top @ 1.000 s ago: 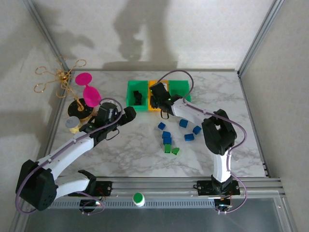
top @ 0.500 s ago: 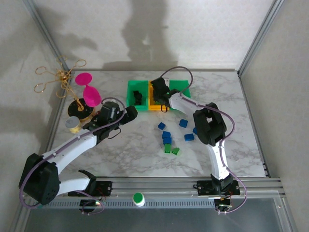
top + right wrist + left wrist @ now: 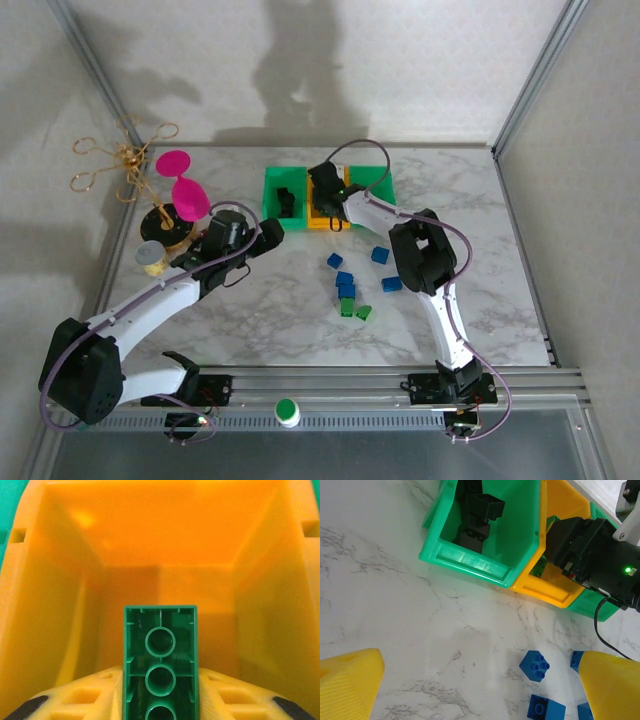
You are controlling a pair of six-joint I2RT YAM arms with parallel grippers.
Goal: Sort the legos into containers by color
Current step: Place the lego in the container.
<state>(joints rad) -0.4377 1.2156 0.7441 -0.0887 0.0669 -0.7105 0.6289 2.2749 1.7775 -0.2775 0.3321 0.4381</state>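
My right gripper [image 3: 160,702] is shut on a green lego [image 3: 160,655], held hollow side up over the inside of the orange-yellow container [image 3: 160,545]. Seen from above, that gripper [image 3: 328,192] hangs over the middle container [image 3: 325,223], between the two green ones [image 3: 270,182] [image 3: 374,178]. The left green container [image 3: 465,560] holds black legos [image 3: 481,510]. My left gripper [image 3: 480,690] is open above bare table, its yellow fingers [image 3: 350,680] wide apart, just left of a blue lego [image 3: 535,665]. Several blue legos [image 3: 345,280] and two green ones [image 3: 355,311] lie mid-table.
A pink goblet [image 3: 183,190], a gold wire stand [image 3: 125,165] and a small grey-capped object [image 3: 150,254] stand at the table's left, beside my left arm. The right arm's black wrist [image 3: 590,550] sits over the orange container.
The right gripper has moved down and left with the green lego, from the orange container's front edge to over its inside. The left arm has barely shifted.
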